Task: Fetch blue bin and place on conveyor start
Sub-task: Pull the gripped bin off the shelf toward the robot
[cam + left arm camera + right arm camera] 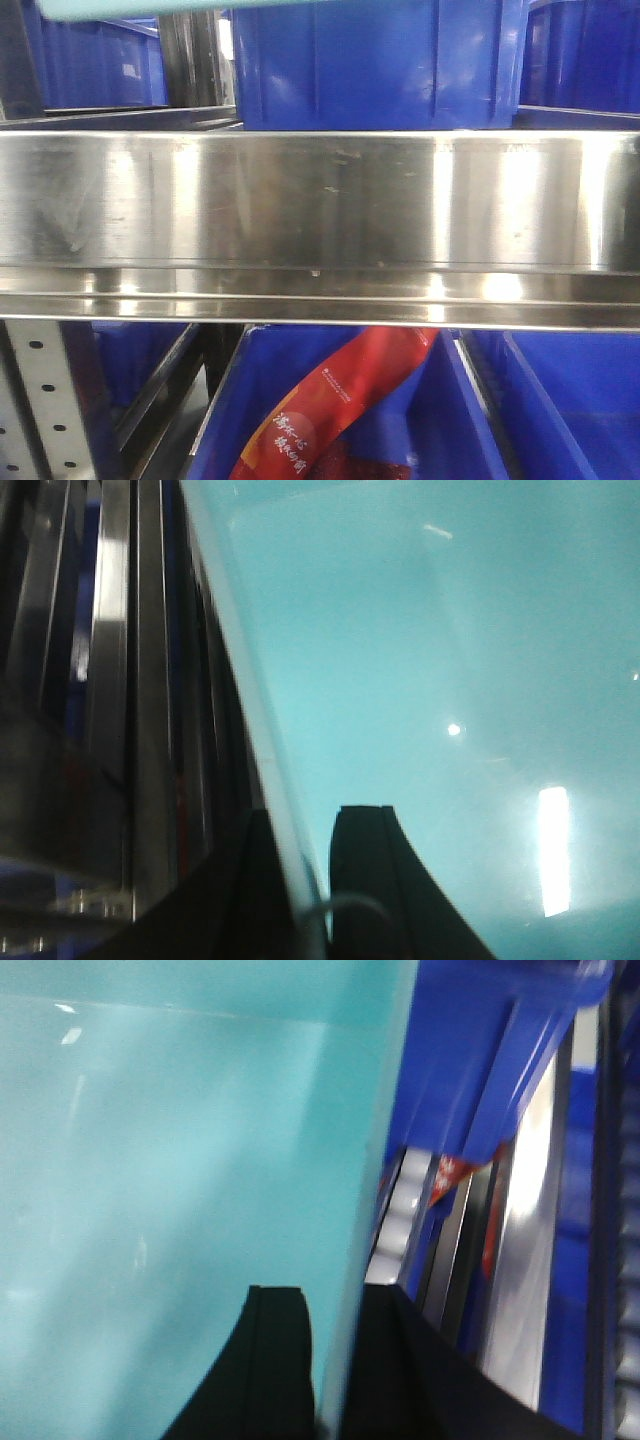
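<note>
Left wrist-mounted camera gives me the left gripper (305, 818) straddling a wall of the large light turquoise plastic tub (450, 680). One black finger (365, 880) lies on the broad turquoise face and the other sits beyond the pale rim edge. The wall runs between them, so I read those jaws as clamped on the tub. On the right wrist camera I see the same on the opposite side: the right gripper (335, 1298) has its two black fingers (275, 1360) on either side of the tub wall, closed on it. Beside the tub in that view stand the dark royal-blue plastic shelf bins (470, 1050) and bright steel shelving. On the front-facing camera only a thin strip of the tub shows, along the top left edge, above the shiny stainless-steel shelf rail (320, 200). Below that rail a red printed packet (340, 400) lies in one of the blue bins.
</note>
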Available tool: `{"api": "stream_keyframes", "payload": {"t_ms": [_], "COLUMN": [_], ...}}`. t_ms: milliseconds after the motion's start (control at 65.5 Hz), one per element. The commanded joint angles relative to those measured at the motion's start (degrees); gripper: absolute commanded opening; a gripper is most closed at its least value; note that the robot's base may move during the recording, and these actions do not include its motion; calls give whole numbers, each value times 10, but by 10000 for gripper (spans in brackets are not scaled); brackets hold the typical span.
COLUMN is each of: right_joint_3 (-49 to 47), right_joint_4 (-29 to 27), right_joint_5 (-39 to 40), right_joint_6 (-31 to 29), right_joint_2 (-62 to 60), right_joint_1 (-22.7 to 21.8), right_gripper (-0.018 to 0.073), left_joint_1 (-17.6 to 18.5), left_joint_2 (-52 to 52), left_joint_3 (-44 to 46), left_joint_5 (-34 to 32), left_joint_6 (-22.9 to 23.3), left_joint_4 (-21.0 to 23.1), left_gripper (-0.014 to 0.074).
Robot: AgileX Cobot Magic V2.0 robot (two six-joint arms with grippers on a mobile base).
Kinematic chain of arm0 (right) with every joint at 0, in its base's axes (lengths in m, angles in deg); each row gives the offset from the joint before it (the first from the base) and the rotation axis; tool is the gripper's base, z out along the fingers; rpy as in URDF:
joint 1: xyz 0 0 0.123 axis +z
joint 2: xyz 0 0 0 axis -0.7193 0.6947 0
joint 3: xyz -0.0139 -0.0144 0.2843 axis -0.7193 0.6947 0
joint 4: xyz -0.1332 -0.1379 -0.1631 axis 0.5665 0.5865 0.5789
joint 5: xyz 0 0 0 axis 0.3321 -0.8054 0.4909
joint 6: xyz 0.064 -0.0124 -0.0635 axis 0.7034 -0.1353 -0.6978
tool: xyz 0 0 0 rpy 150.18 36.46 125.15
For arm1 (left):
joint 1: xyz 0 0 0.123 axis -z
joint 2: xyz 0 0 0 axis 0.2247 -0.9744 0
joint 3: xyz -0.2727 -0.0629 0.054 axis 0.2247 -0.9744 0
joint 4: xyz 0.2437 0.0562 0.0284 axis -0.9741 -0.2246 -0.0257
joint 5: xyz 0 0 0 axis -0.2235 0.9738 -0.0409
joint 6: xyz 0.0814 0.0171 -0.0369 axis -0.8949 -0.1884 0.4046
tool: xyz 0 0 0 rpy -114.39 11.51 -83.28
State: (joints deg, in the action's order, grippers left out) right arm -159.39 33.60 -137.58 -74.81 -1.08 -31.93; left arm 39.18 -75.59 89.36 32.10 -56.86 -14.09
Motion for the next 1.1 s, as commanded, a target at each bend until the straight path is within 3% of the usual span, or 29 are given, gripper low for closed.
{"api": "stream_keyframes", "payload": {"t_ms": [0,504,1083], "right_joint_3": [-4,-4,-4], "right_joint_4": [-9,-9,-9], "right_joint_5": [54,119,119], "right_joint_6": [-12,-12,-12], "right_joint_2": [-11,-11,-11], "right_joint_1": [-1,-1,-1], "right_gripper": [-151,-151,-151], "left_joint_1": [1,1,1], "left_joint_2": [9,8,8], "left_joint_3": [2,2,2], "left_joint_5": [-68,-242,-244], "left_joint_6": [-12,-12,-12], "left_joint_4": [4,4,4], "left_gripper": [-111,-111,-111]}}
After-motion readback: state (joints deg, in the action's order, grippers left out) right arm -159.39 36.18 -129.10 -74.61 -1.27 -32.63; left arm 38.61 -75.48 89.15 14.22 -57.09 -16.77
